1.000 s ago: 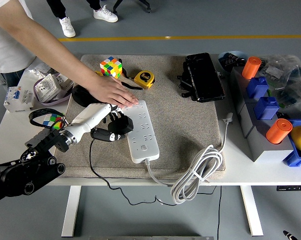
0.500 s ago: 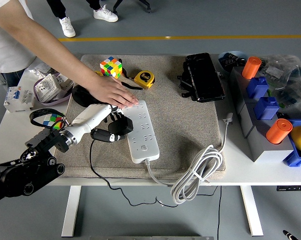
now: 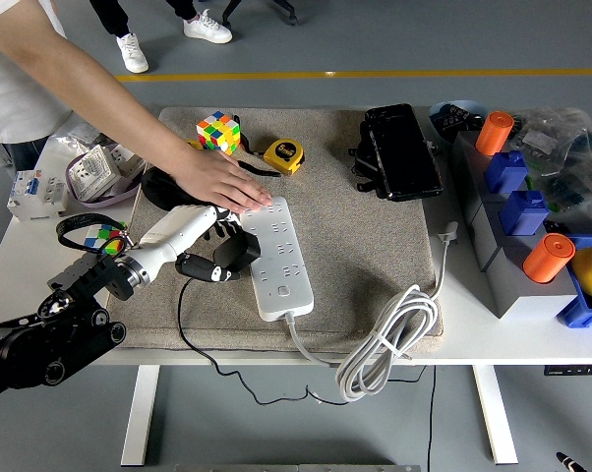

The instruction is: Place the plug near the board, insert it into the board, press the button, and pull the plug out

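A white power strip (image 3: 276, 256) lies lengthwise on the grey mat (image 3: 365, 256). A black plug (image 3: 239, 251) sits against the strip's left side, its black cord running down off the mat. My left hand (image 3: 212, 248) reaches in from the lower left with its fingers curled around the plug. A person's hand (image 3: 225, 184) from the upper left presses flat on the strip's far end. Whether the plug's pins are in a socket I cannot tell.
On the mat's far side lie a colour cube (image 3: 217, 131), a yellow tape measure (image 3: 283, 154) and a black case (image 3: 401, 149). The strip's coiled white cable (image 3: 389, 339) hangs at the front edge. Blue boxes with orange cylinders (image 3: 522, 226) stand at right.
My left hand and the plug have shifted slightly toward the front along the strip's left side. The person's hand has stayed in place.
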`<move>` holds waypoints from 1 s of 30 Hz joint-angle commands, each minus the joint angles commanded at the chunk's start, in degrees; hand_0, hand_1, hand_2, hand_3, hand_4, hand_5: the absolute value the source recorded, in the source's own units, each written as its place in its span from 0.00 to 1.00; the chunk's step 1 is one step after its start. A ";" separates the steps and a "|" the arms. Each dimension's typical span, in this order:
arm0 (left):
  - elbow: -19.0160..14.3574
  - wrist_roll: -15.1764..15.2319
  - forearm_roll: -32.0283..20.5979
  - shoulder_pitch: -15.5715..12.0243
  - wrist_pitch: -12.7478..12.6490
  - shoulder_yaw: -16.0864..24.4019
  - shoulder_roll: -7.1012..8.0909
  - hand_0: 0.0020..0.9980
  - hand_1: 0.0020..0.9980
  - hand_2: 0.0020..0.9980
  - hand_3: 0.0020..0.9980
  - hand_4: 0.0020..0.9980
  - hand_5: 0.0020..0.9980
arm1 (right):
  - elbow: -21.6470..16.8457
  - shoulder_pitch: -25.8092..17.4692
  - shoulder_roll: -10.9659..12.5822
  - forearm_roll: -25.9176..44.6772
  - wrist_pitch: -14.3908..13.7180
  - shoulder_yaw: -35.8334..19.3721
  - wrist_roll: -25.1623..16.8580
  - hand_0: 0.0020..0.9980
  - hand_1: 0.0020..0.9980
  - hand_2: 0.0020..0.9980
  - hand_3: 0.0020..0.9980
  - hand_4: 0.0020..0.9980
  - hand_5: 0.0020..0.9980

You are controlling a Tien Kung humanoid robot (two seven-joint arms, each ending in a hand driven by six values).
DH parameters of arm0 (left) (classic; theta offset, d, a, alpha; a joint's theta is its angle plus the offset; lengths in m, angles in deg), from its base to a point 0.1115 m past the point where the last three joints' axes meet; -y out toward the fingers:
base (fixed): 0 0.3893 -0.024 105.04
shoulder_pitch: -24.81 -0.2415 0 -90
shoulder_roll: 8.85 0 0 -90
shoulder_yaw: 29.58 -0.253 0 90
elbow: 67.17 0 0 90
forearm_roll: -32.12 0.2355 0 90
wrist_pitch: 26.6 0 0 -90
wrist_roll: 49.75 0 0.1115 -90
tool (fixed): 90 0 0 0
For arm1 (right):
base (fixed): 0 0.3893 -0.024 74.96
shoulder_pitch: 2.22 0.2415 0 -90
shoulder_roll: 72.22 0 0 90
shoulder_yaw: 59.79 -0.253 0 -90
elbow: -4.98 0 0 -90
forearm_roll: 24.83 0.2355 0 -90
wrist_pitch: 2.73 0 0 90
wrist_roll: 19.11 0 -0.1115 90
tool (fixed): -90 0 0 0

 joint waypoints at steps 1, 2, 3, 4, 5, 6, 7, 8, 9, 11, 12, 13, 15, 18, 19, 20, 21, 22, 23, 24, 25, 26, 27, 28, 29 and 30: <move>-0.01 0.03 -0.06 -0.02 0.00 0.14 0.01 0.40 0.58 0.59 0.62 1.00 0.17 | -0.01 0.03 0.01 -0.02 0.03 -0.02 0.00 0.65 0.69 0.70 0.60 0.87 0.52; -0.05 0.04 -0.06 -0.06 -0.05 0.24 0.02 0.40 0.58 0.59 0.62 1.00 0.17 | 0.01 0.04 0.00 0.00 0.03 -0.04 0.00 0.65 0.69 0.70 0.60 0.87 0.52; -0.13 0.04 -0.03 -0.13 -0.05 0.41 0.06 0.44 0.63 0.68 0.71 1.00 0.24 | -0.01 0.04 -0.02 -0.02 0.01 -0.13 -0.01 0.65 0.69 0.70 0.60 0.87 0.52; -0.18 0.05 -0.10 -0.17 -0.02 0.51 0.08 0.44 0.63 0.68 0.71 1.00 0.24 | -0.02 0.03 -0.02 -0.02 0.02 -0.16 -0.03 0.65 0.69 0.70 0.60 0.87 0.52; -0.28 0.02 -0.21 -0.23 0.08 0.70 0.12 0.44 0.63 0.68 0.71 1.00 0.24 | -0.02 0.04 -0.01 -0.03 0.04 -0.14 -0.02 0.65 0.69 0.70 0.60 0.87 0.52; -0.33 -0.04 -0.16 -0.27 0.17 0.79 0.14 0.44 0.63 0.68 0.71 1.00 0.24 | 0.00 0.05 -0.01 -0.03 0.05 -0.14 -0.02 0.65 0.69 0.70 0.60 0.87 0.52; -0.39 -0.07 -0.22 -0.30 0.30 0.84 0.17 0.44 0.63 0.68 0.71 1.00 0.24 | 0.00 0.04 -0.01 -0.02 0.05 -0.17 -0.04 0.65 0.69 0.70 0.60 0.87 0.52; -0.43 -0.07 -0.25 -0.33 0.35 0.85 0.19 0.44 0.63 0.68 0.71 1.00 0.24 | -0.02 0.04 0.00 -0.03 0.07 -0.20 -0.05 0.65 0.69 0.70 0.60 0.87 0.52; -0.54 -0.05 -0.21 -0.43 0.41 0.95 0.23 0.44 0.64 0.70 0.72 1.00 0.27 | -0.01 0.03 0.00 -0.04 0.09 -0.20 -0.05 0.65 0.69 0.70 0.60 0.87 0.52; -0.79 0.00 -0.22 -0.64 0.47 1.21 0.31 0.44 0.64 0.70 0.72 1.00 0.27 | 0.01 0.01 -0.01 -0.01 0.10 -0.19 -0.07 0.65 0.69 0.70 0.60 0.87 0.52; -1.02 0.02 -0.09 -0.83 0.51 1.50 0.37 0.44 0.64 0.70 0.72 1.00 0.27 | 0.00 0.01 0.00 0.00 0.12 -0.15 -0.07 0.65 0.69 0.70 0.60 0.87 0.52; -1.41 0.05 -0.13 -1.07 0.56 1.81 0.48 0.44 0.64 0.70 0.72 1.00 0.27 | 0.00 -0.01 -0.01 -0.02 0.13 -0.16 -0.08 0.65 0.69 0.70 0.60 0.87 0.52; -1.88 0.21 -0.05 -1.39 0.51 2.24 0.62 0.44 0.65 0.71 0.72 1.00 0.28 | 0.00 -0.03 -0.01 -0.01 0.15 -0.17 -0.10 0.65 0.69 0.70 0.60 0.88 0.52; -3.12 0.80 -0.07 -2.36 0.08 3.53 0.99 0.44 0.65 0.71 0.72 1.00 0.28 | 0.01 -0.04 -0.01 0.00 0.17 -0.14 -0.12 0.65 0.69 0.70 0.60 0.88 0.52; -3.53 1.03 -0.09 -2.70 -0.17 3.95 1.11 0.44 0.65 0.71 0.72 1.00 0.28 | 0.01 -0.05 0.00 0.01 0.18 -0.14 -0.12 0.65 0.69 0.70 0.60 0.88 0.52; -4.00 1.28 -0.17 -3.09 -0.48 4.40 1.25 0.44 0.65 0.71 0.72 1.00 0.28 | 0.00 -0.07 0.00 0.00 0.18 -0.14 -0.12 0.65 0.69 0.70 0.60 0.88 0.52; -4.79 1.64 -0.31 -3.75 -1.01 5.16 1.50 0.45 0.65 0.72 0.72 1.00 0.32 | 0.00 -0.09 0.02 0.00 0.18 -0.12 -0.13 0.65 0.69 0.70 0.60 0.88 0.52; -5.66 2.16 -0.60 -4.46 -1.66 6.03 1.77 0.45 0.65 0.72 0.72 1.00 0.32 | 0.02 -0.06 0.04 0.00 0.18 -0.08 -0.11 0.65 0.69 0.70 0.60 0.88 0.52; -6.31 2.60 -1.10 -4.97 -2.10 6.65 1.98 0.45 0.65 0.72 0.72 1.00 0.32 | 0.02 -0.05 0.05 -0.02 0.17 -0.11 -0.11 0.65 0.69 0.70 0.60 0.88 0.52; -7.13 3.09 -1.89 -5.64 -2.55 7.33 2.25 0.45 0.65 0.72 0.72 1.00 0.32 | 0.03 -0.07 0.05 0.01 0.17 -0.17 -0.13 0.65 0.69 0.70 0.60 0.88 0.52; -8.11 3.57 -2.77 -6.45 -2.96 7.97 2.57 0.45 0.65 0.72 0.72 1.00 0.32 | 0.05 -0.10 0.03 0.04 0.18 -0.18 -0.12 0.65 0.69 0.70 0.60 0.88 0.52; -8.47 3.74 -3.08 -6.74 -3.10 8.18 2.70 0.45 0.65 0.72 0.72 1.00 0.32 | 0.06 -0.12 0.03 0.05 0.20 -0.18 -0.11 0.65 0.69 0.70 0.60 0.88 0.52; -9.08 3.89 -3.51 -7.26 -3.28 8.46 2.88 0.49 0.66 0.71 0.70 1.00 0.55 | 0.07 -0.14 0.03 0.07 0.20 -0.17 -0.13 0.65 0.69 0.70 0.60 0.88 0.52; -9.61 3.88 -3.77 -7.75 -3.25 8.70 3.01 0.49 0.66 0.71 0.70 1.00 0.55 | 0.09 -0.15 0.04 0.09 0.20 -0.20 -0.13 0.65 0.69 0.70 0.60 0.88 0.52; -10.10 3.81 -3.89 -8.23 -3.18 8.93 3.10 0.49 0.66 0.71 0.70 1.00 0.55 | 0.09 -0.16 0.04 0.09 0.20 -0.23 -0.13 0.65 0.69 0.70 0.60 0.88 0.52; -10.47 3.75 -3.99 -8.62 -3.11 9.10 3.15 0.49 0.66 0.71 0.70 1.00 0.55 | 0.09 -0.17 0.05 0.07 0.19 -0.26 -0.14 0.65 0.69 0.70 0.60 0.88 0.52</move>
